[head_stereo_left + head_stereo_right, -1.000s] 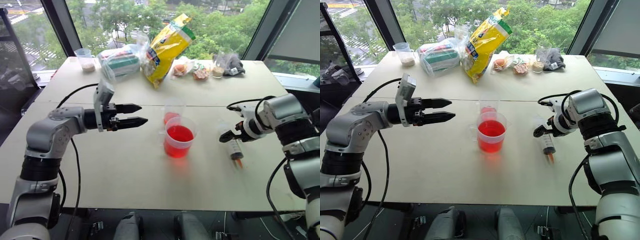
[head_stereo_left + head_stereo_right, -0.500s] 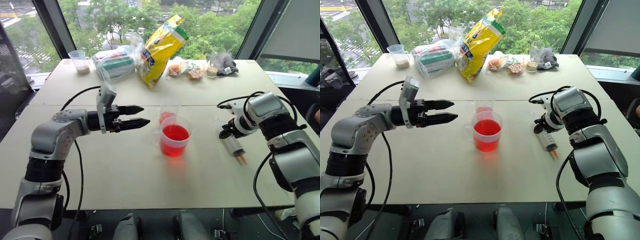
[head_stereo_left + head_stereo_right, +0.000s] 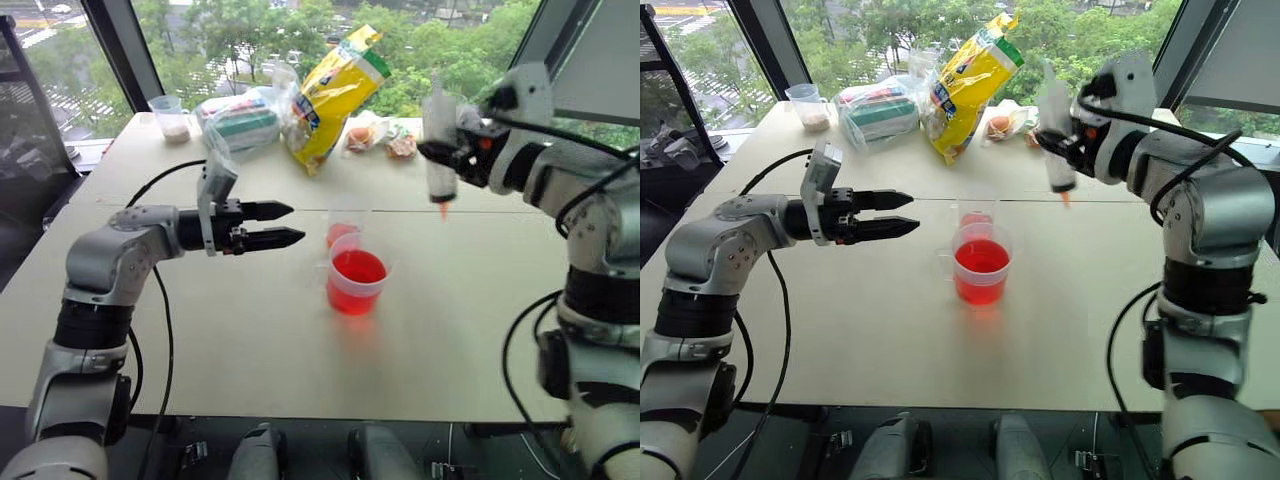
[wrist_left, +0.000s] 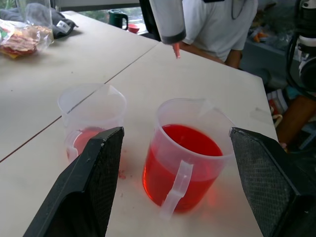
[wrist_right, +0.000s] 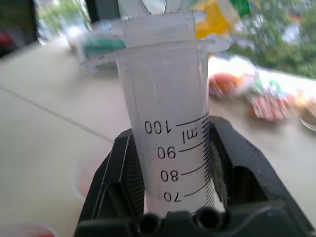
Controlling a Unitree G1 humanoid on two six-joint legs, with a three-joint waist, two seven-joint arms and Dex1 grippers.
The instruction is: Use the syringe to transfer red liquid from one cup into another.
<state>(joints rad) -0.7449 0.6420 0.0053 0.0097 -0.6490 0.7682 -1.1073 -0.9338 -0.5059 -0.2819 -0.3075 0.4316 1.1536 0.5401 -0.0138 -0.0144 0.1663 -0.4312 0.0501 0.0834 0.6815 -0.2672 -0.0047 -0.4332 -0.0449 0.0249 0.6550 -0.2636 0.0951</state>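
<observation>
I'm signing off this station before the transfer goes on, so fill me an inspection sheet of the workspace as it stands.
Surface: pale table, seam across it; a few red specks by the cups.
Job's things: syringe upright in the air, nozzle down; handled cup holding red liquid; narrower cup just behind, a little red at its bottom.
Clutter: yellow bag, plastic-wrapped packs, snack packets, cup with beige contents, all at the far edge.
Grippers: right gripper shut on syringe; left gripper open, left of the cups.
Cables: black cables along both arms.
Surroundings: windows, trees outside; a person past the table in the left wrist view.
</observation>
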